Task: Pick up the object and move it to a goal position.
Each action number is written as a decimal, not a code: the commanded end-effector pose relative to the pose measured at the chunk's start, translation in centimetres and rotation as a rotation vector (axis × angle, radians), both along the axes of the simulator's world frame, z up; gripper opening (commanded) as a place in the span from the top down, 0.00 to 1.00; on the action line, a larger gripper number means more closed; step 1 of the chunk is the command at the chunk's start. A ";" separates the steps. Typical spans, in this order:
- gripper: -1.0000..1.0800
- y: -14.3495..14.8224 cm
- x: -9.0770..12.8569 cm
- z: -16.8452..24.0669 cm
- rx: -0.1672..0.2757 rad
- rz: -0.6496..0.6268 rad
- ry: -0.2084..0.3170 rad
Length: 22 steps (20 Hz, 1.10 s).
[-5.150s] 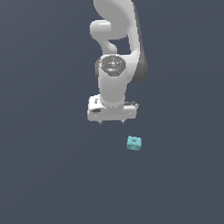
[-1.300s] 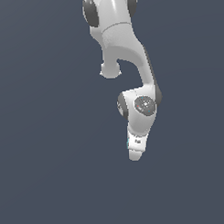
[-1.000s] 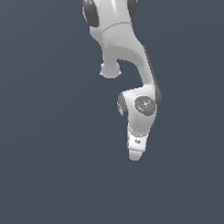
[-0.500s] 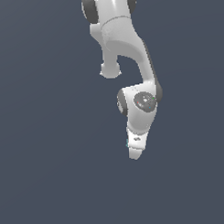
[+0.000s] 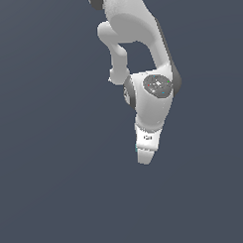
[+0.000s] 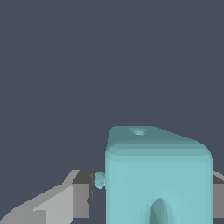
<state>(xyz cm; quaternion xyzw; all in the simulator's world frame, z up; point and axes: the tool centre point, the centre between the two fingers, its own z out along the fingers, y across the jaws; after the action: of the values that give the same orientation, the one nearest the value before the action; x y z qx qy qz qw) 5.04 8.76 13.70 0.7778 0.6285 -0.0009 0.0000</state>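
The small light teal boxy block [image 6: 158, 175] sits clamped between the grey fingers [image 6: 65, 199] of the white claw [image 5: 144, 155], filling the gap.

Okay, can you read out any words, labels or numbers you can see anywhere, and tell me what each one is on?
No legible text anywhere.
On the white pincer housing, exterior view: a small dark mark, too small and blurred to read.
On the teal block, wrist view: only darker recesses, no lettering or numbers.
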 end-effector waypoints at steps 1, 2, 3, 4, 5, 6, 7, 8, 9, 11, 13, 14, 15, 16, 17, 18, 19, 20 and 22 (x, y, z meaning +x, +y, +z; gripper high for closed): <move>1.00 -0.5 -0.2 2.9 0.000 0.000 -0.001; 1.00 -0.7 -0.2 4.1 0.000 0.001 -0.001; 1.00 -0.9 -0.3 5.4 0.000 0.001 -0.001; 1.00 -1.1 -0.4 6.6 0.000 0.001 -0.001; 1.00 -1.3 -0.5 7.8 0.001 0.001 -0.001; 1.00 -1.6 -0.5 9.0 0.001 0.001 -0.001; 1.00 -1.8 -0.6 10.2 0.001 0.002 -0.001; 1.00 -2.0 -0.6 11.4 0.001 0.002 -0.001; 1.00 -2.2 -0.7 12.6 0.001 0.002 -0.001; 1.00 -2.6 -0.8 15.0 0.002 0.002 -0.001; 1.00 -3.0 -0.9 17.3 0.002 0.002 -0.001; 1.00 -3.2 -0.9 18.5 0.002 0.002 -0.001; 1.00 -3.4 -1.0 19.7 0.002 0.002 -0.001; 1.00 -3.6 -1.0 20.8 0.002 0.002 -0.001; 1.00 -3.8 -1.1 21.9 0.003 0.002 -0.001; 1.00 -4.0 -1.1 23.0 0.003 0.002 -0.001; 1.00 -4.2 -1.1 24.1 0.003 0.002 -0.001; 1.00 -4.4 -1.1 25.2 0.003 0.002 -0.001; 1.00 -4.8 -1.2 27.2 0.003 0.002 -0.001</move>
<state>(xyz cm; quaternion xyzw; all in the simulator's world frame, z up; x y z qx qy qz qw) 3.96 4.24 39.34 0.7774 0.6290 0.0007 -0.0002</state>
